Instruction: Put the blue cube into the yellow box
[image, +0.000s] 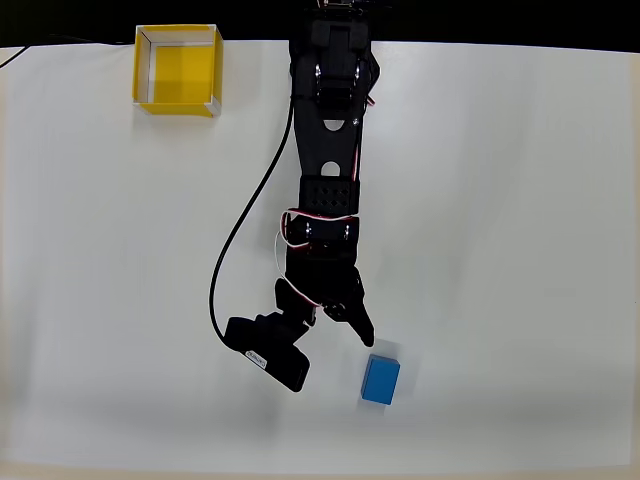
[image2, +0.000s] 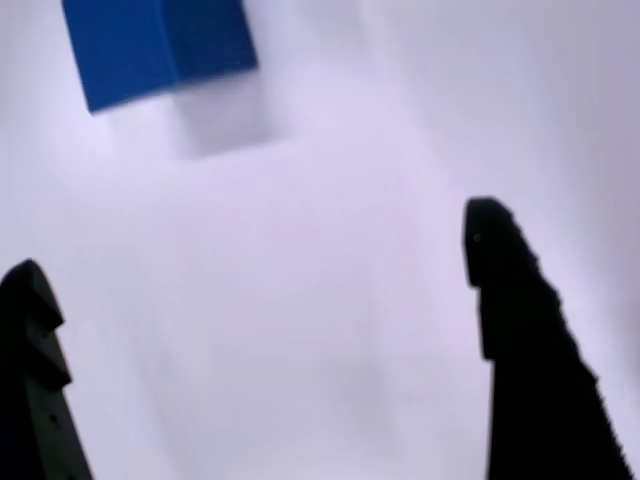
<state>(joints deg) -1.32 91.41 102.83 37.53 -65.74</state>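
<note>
Black two-finger gripper (image2: 260, 290) spread wide, holding nothing; small bright-blue plastic cube (image: 381, 380) just ahead, off toward its left finger, seemingly skewed; square yellow open-topped box (image: 178, 70) far behind.

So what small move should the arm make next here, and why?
Probably ease the open gripper forward toward the blue cube. In the wrist view the cube sits ahead of the fingertips, up and left, not between them; overhead it lies free on the table.
</note>
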